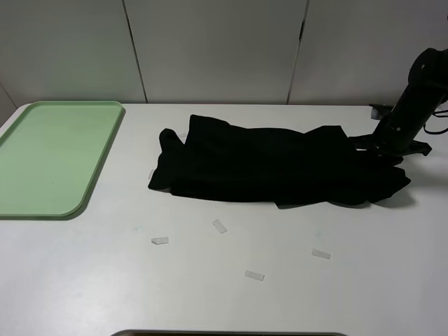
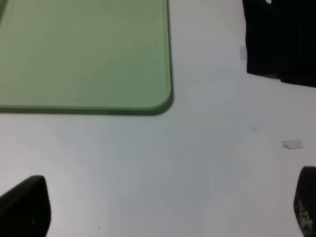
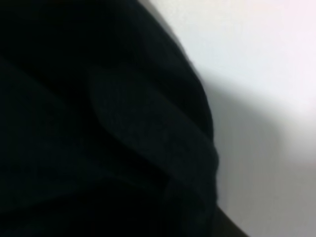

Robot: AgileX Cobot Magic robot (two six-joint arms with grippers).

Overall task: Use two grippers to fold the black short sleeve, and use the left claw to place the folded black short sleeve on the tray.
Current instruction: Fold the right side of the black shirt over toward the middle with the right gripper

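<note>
1. Black shirt lies bunched lengthwise mid-table, well apart from the tray.
2. Right gripper sits at the shirt's right end, likely to start a fold; it is closed, most likely on the cloth.
3. Left gripper spread wide, empty, high above the table.
4. Bare table separates shirt edge and tray rim.

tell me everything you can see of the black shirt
The shirt is plain black, soft fabric with no print. It lies crumpled and partly folded into a long band across the white table, to the right of the tray in the high view and apart from it. Its edges are uneven, with folds at the left end. The right end effector is down at its right end; it most likely grips the cloth.
</note>
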